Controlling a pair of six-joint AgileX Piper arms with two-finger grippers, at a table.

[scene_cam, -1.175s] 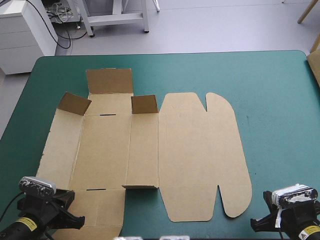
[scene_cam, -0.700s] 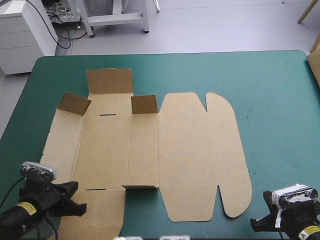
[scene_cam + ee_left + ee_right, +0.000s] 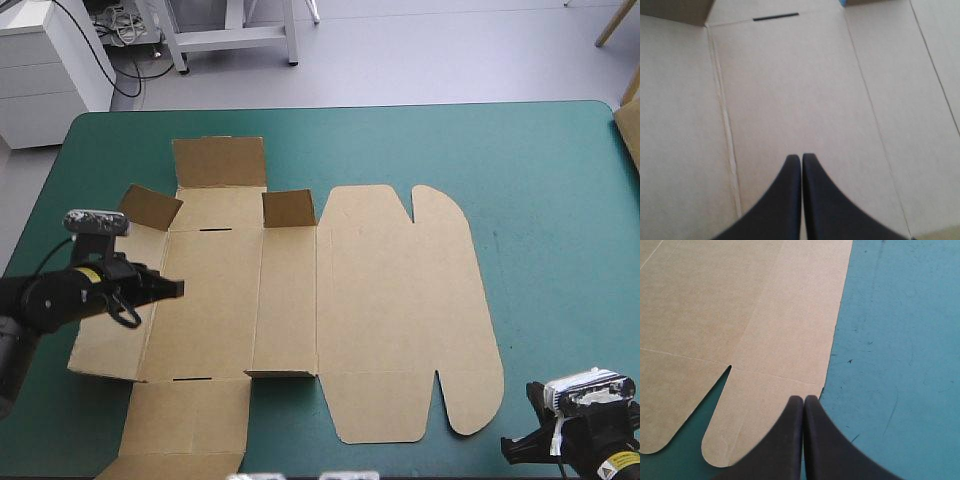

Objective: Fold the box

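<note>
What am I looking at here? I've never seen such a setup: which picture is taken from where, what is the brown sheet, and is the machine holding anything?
This is a robot with two arms working at a table with a teal-green cover. The wide picture comes from a camera above and behind the robot, looking down on the table. The other two come from a camera on each wrist, looking along that arm's two black fingers.

The brown sheet is the box. It is a cut piece of board lying mostly flat, with a few small flaps standing up toward its far side.

The left gripper reaches in over the box's left panels. Its fingers are shut, and its own view shows only board ahead of them. The right gripper sits near the table's near right corner, also shut, by the box's right edge. Neither holds anything.
</note>
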